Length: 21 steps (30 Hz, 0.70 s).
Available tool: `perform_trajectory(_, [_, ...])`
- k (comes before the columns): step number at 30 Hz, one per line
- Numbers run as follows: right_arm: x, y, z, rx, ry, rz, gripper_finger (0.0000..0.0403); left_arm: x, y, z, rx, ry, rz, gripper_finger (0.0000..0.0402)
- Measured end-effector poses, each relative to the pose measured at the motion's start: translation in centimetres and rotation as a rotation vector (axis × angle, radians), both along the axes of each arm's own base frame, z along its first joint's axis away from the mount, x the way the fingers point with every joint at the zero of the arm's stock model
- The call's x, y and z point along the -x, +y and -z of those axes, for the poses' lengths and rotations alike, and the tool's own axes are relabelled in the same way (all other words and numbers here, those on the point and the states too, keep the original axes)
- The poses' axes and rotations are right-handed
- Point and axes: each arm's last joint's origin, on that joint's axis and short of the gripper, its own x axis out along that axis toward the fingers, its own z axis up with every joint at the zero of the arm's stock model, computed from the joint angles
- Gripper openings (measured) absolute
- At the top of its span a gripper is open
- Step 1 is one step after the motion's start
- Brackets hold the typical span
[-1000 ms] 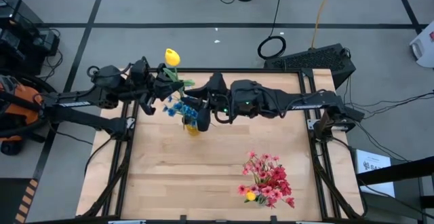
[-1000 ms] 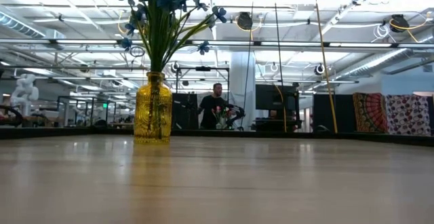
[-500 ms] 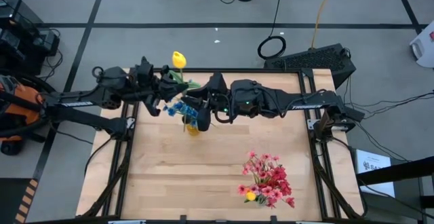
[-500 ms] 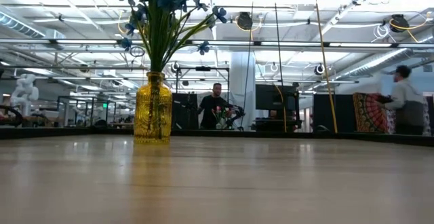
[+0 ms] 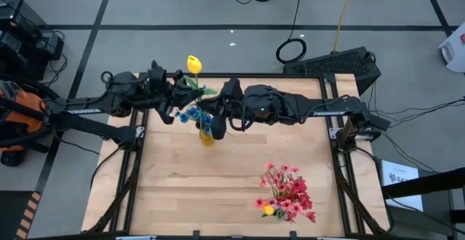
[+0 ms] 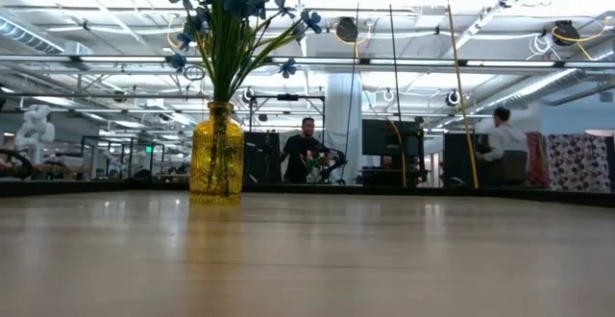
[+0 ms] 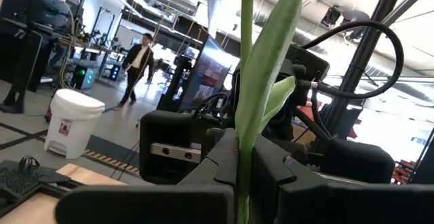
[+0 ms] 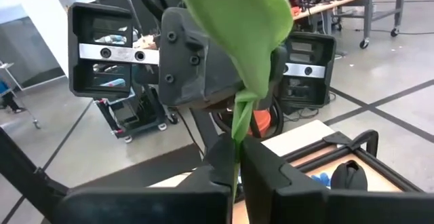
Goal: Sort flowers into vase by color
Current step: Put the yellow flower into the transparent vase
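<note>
A yellow flower [image 5: 193, 64] with a green stem and leaf [image 5: 201, 90] is held upright in the air above the table's far part. It sits between my left gripper [image 5: 184, 96] and my right gripper [image 5: 213, 103], and both are shut on its stem. A yellow glass vase [image 6: 216, 154] with blue flowers [image 6: 231, 10] stands on its base just near of the grippers. Pink and red flowers [image 5: 287, 191] with a yellow bud [image 5: 269, 210] lie in a heap on the table's near right. Neither gripper shows in the low view. My left gripper pinches the yellow flower's stem [image 7: 243, 183] between its two fingers, below the leaf. The fingers reach in level from the table's left and lie across the stem. The flower stands upright, clear of the table. My right gripper pinches the same stem [image 8: 236, 157] between its two fingers, close to the left gripper's hold and under the leaf [image 8: 237, 27]. It comes level from the table's right, across the stem.
A raised black frame [image 5: 138, 142] runs along the table's edges. The near left of the wooden top [image 5: 182, 189] is bare. People move about in the room beyond the table's far edge [image 6: 307, 154].
My left gripper has carried the yellow flower a little toward the table's right, closer to my right gripper. The flower has stayed upright.
</note>
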Motion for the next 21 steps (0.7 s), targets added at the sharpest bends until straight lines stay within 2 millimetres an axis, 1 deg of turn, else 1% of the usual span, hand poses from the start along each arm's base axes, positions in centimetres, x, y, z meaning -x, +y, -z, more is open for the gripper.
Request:
perform_trajectory(9, [0.03, -0.11, 0.27, -0.001, 0.028, 0.006, 0.0002, 0.03, 0.01, -0.04, 0.002, -0.003, 0.001, 0.0056])
perform_trajectory(12, [0.13, -0.12, 0.37, -0.069, 0.029, 0.018, 0.0001, 0.02, -0.03, -0.01, -0.004, 0.000, 0.013, 0.0071])
perform_trajectory(19, [0.38, -0.09, 0.58, -0.094, 0.060, 0.026, 0.0001, 0.01, -0.08, 0.05, -0.007, 0.007, 0.029, 0.0123])
perform_trajectory(21, [0.89, -0.11, 0.33, -0.097, 0.074, 0.026, 0.0001, 0.01, -0.10, 0.05, -0.008, 0.007, 0.035, 0.0138])
